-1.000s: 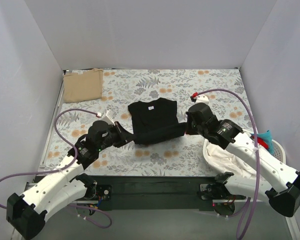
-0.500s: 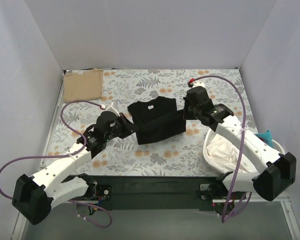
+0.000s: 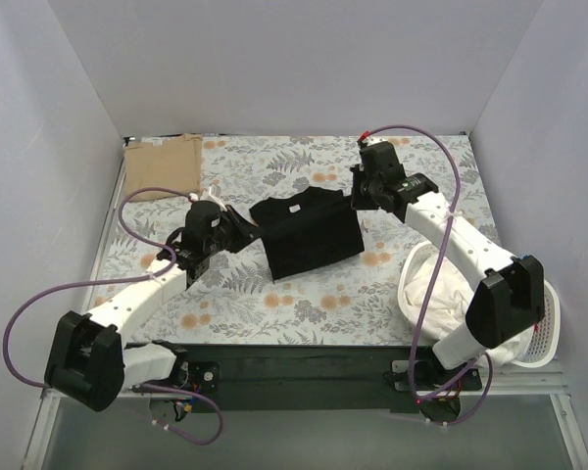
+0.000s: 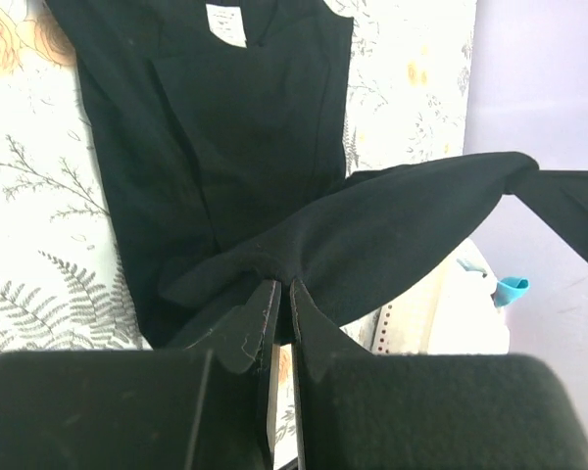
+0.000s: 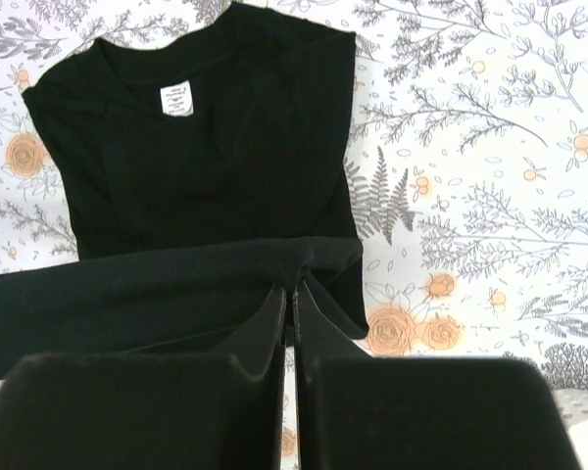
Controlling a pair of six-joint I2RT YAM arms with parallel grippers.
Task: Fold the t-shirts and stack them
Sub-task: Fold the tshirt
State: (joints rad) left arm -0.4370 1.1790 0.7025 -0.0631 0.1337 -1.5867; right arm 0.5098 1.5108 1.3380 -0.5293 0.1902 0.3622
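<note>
The black t-shirt [image 3: 309, 235] lies on the floral cloth in the middle, its white label [image 3: 296, 209] at the far end. My left gripper [image 3: 247, 227] is shut on its left hem corner, and my right gripper [image 3: 356, 201] is shut on its right hem corner. The hem is lifted and stretched between them above the shirt's body. The left wrist view shows my left gripper [image 4: 282, 284] pinching black fabric [image 4: 255, 127]. The right wrist view shows my right gripper [image 5: 289, 289] pinching the hem above the shirt [image 5: 206, 166] and its label [image 5: 175, 98]. The tan t-shirt [image 3: 164, 164] lies folded at the back left.
The grey-and-orange floral cloth [image 3: 412, 166] covers the table. A white basket [image 3: 544, 323] with white cloth [image 3: 431, 294] and a teal item stands at the right front. White walls close in the left, back and right sides.
Both grippers have moved toward the far side, carrying the black shirt's hem up over its body toward the collar. The arms are stretched farther out.
</note>
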